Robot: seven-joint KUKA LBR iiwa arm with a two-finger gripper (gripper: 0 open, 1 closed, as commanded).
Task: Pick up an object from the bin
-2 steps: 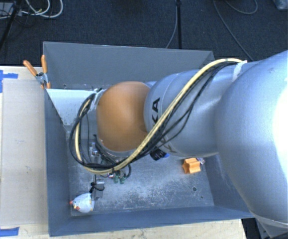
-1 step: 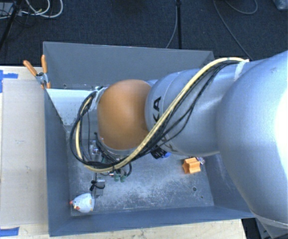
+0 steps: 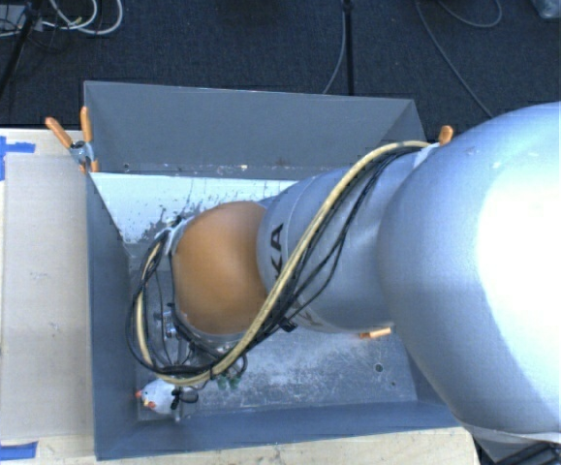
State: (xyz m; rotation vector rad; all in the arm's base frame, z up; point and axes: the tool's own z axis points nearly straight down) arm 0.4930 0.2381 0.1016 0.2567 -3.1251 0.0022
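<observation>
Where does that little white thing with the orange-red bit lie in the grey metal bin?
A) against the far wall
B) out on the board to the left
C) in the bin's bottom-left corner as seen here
C: the small white object with an orange-red patch lies on the floor of the grey metal bin in that corner, just below the looping cables of the arm's orange-covered wrist.

One white-and-orange thing (image 3: 154, 396), several orange sticks (image 3: 377, 334)

Finishes, bin and arm.
Grey metal bin (image 3: 251, 129), matt walls, floor scuffed and speckled; arm casing (image 3: 474, 260) smooth, glossy; orange cover (image 3: 217, 264) smooth, satin; cables (image 3: 309, 231) rubber-sheathed.
</observation>
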